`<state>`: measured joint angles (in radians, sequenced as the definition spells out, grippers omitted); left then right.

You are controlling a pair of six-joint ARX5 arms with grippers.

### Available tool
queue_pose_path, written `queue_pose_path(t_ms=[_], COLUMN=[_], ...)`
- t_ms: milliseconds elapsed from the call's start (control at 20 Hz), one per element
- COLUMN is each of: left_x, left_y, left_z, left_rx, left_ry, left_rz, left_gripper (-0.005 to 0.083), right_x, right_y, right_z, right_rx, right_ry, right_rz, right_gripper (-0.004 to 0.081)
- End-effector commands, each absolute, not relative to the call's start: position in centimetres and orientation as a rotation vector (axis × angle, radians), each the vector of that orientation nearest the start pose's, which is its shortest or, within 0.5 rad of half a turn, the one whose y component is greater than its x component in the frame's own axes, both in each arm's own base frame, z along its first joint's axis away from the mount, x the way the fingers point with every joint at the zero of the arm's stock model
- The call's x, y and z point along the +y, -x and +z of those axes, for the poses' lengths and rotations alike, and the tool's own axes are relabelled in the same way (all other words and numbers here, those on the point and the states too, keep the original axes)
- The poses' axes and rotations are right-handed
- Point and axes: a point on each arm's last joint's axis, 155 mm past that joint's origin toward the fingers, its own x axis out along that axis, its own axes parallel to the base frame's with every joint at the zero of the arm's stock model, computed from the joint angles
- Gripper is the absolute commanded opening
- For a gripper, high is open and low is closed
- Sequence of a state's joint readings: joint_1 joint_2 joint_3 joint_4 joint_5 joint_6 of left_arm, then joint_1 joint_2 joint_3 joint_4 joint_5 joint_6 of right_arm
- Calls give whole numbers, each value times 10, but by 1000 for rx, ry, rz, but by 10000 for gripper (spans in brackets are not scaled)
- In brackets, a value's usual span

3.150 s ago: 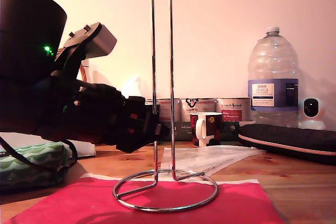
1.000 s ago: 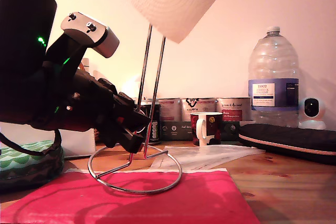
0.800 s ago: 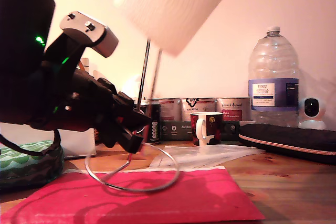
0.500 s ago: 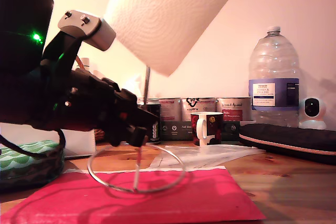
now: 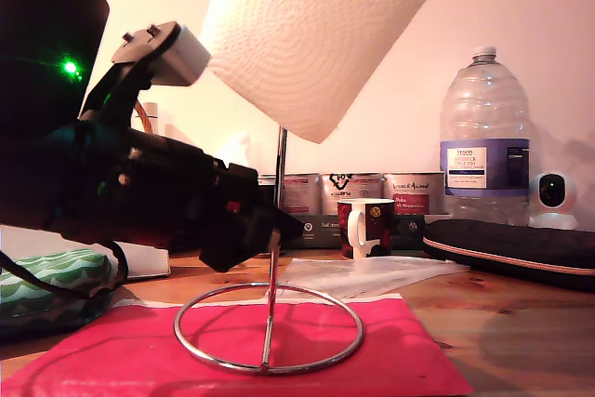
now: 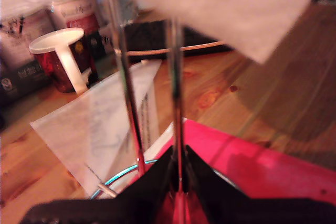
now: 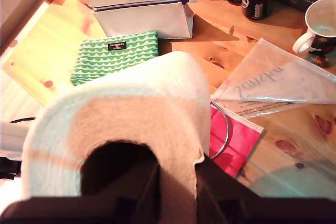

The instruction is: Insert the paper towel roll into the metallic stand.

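My first gripper [image 6: 178,182] pinches the metallic stand [image 5: 270,323] low on its rod, on the red mat [image 5: 409,360]. Above, my second gripper [image 7: 176,182] pinches the paper towel roll's [image 5: 316,25] wall. The roll hangs tilted; it might catch the rod and tip the stand.

My first gripper's [image 6: 178,179] fingers [image 6: 152,179] pinch one stand [image 6: 175,103] rod between them; paper towel roll [image 6: 231,3] above; mug [image 6: 60,59] beyond on counter [image 6: 273,103].
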<state>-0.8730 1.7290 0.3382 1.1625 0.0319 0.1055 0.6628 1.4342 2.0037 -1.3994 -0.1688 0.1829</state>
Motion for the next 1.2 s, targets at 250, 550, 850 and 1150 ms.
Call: queue_pose_path(t_ms=[250, 550, 850, 1150], left_x=[-337, -338, -335, -335], left_y=[-231, -228, -227, -226], left_z=[80, 79, 66, 65], left_rx=[271, 322, 336, 341], left_ry=[1, 76, -11, -7], left_rz=[-1056, -1055, -1060, -1064], left_gripper=[-21, 4, 287, 289], right_x=[238, 237, 237, 237], right_y=[-256, -258, -261, -261], right_z=[346, 344, 342, 341], right_rx=[932, 933, 934, 936], right_ry=[69, 74, 85, 85], right_rz=[680, 670, 656, 656], right_gripper=[-12, -12, -12, -12])
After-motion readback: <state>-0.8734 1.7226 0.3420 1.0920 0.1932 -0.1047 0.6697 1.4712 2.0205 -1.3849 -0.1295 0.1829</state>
